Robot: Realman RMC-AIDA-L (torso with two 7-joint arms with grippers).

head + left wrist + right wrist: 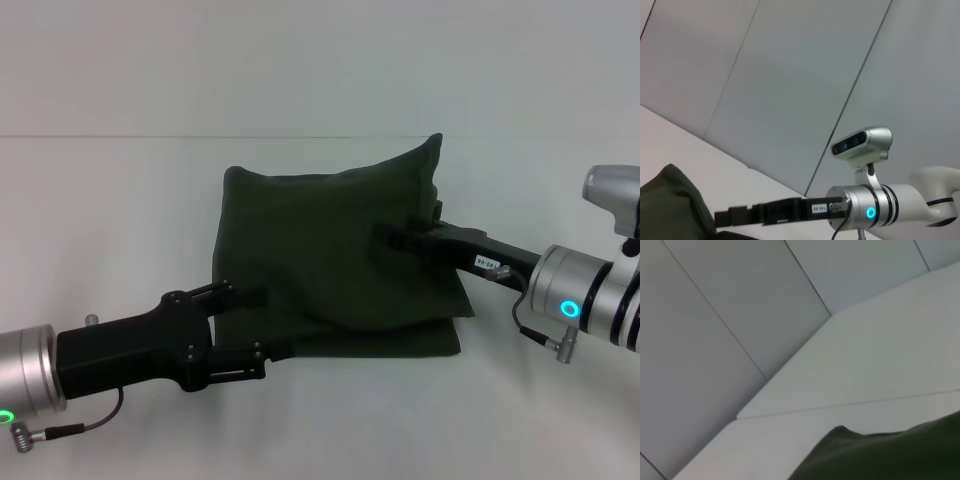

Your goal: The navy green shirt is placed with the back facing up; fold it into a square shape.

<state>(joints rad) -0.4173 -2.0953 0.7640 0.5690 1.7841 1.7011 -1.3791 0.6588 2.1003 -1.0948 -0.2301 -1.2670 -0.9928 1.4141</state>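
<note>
Overhead only: both grippers, left [262,322] and right [392,238], open by the navy green shirt [320,240].

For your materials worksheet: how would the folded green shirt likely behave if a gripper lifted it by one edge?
Probably floppy: the navy green shirt sags and bulges where the right gripper meets it. Its stacked layers would likely slide apart. Matte knit suggests little slipperiness.

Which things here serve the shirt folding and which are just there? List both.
Part of the job:
- navy green shirt, already folded into layers
- left tool, at the shirt's near-left edge
- right tool, at the shirt's right edge

Just there:
- white table
- panelled wall
</note>
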